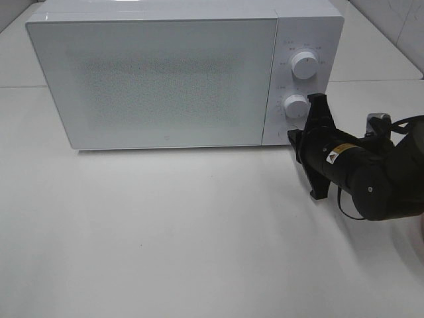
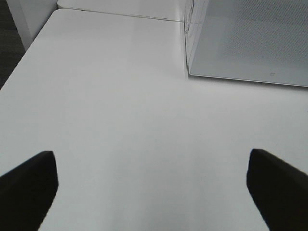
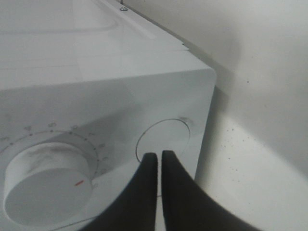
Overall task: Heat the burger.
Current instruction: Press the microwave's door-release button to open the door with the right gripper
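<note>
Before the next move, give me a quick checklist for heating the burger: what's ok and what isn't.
1. The microwave door is shut: ok.
2. The burger is inside: cannot tell; it shows in no view and the door hides the inside.
3. The right end effector is shut for pressing: ok.
4. Its tips are lined up on the round button: ok; contact cannot tell.
5. The left end effector is open over the table, apart from the microwave: ok.
</note>
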Action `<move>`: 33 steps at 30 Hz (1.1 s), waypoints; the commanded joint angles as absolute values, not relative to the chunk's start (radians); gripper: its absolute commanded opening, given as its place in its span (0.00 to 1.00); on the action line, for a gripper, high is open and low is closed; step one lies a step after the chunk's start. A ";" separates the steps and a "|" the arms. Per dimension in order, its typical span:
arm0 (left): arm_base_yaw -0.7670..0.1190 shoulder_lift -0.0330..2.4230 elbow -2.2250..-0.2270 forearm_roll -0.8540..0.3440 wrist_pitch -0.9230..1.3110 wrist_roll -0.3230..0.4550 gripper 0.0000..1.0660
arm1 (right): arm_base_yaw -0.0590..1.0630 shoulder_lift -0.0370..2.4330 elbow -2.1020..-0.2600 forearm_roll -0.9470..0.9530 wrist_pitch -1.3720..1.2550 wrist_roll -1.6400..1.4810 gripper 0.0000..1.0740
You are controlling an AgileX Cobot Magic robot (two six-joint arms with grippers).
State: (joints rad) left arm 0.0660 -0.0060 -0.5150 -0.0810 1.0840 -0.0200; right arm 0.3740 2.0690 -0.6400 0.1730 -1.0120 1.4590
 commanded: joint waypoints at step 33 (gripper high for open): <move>0.067 -0.018 -0.514 -0.086 1.066 -0.020 0.94 | 0.368 2.147 -0.745 0.265 -1.098 1.446 0.00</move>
State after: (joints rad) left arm 0.0660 -0.0060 -0.5150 -0.0810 1.0840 -0.0200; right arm 0.3750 2.1520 -0.7250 0.2400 -1.0390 1.4590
